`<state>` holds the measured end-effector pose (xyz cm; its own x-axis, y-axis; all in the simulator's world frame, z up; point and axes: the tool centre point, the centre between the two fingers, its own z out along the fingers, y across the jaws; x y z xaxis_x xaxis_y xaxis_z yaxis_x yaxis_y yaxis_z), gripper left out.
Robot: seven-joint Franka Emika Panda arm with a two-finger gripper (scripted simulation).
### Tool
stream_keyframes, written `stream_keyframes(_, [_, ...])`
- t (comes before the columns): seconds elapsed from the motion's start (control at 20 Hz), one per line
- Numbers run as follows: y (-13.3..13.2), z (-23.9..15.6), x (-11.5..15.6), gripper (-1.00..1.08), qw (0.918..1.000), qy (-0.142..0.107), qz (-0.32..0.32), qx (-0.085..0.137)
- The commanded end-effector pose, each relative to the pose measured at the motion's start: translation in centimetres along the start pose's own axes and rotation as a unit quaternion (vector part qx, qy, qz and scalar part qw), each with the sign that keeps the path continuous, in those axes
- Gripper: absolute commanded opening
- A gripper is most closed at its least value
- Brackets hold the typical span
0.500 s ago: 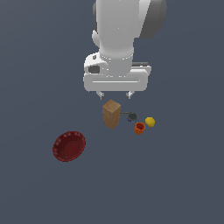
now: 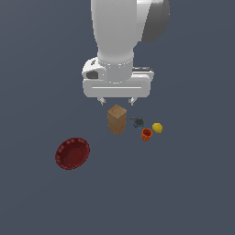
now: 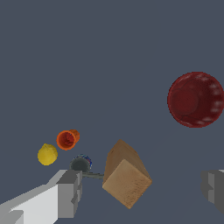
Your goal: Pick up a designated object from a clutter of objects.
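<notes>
Above the tall brown box [image 2: 117, 119] hung the gripper [image 2: 117, 100], fingers spread wide to straddle it; orange cup [image 2: 146, 134] sat just right, clear of them.

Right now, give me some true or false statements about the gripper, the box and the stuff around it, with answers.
1. The gripper is open above the brown box. True.
2. The box is gripped between the fingers. False: both fingers are clear of it in the wrist view.
3. The orange cup sits between the box and the dark red fluted bowl. False: cup and bowl lie on opposite sides of the box.
4. The yellow ball sits close to the orange cup. True.
5. The box lies flat. False: it stands upright.
</notes>
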<state>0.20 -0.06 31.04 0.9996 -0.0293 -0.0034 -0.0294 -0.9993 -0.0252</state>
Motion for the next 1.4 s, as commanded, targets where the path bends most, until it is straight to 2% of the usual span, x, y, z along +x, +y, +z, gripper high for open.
stream_keyframes(0.0, [0.2,0.0,0.1,1.0,1.0,0.0,0.002,0.003])
stream_keyframes(0.4, [0.2,0.5,-0.2,1.0,0.9999,0.0,0.015,0.001])
stream_keyframes(0.85, [0.4,2.9,-1.6,1.0,0.997,0.001,0.078,-0.002])
stream_keyframes(1.1, [0.5,4.9,-3.0,1.0,0.991,0.001,0.134,-0.004])
stream_keyframes(1.35, [0.6,7.2,-4.7,1.0,0.9808,0.002,0.195,-0.007])
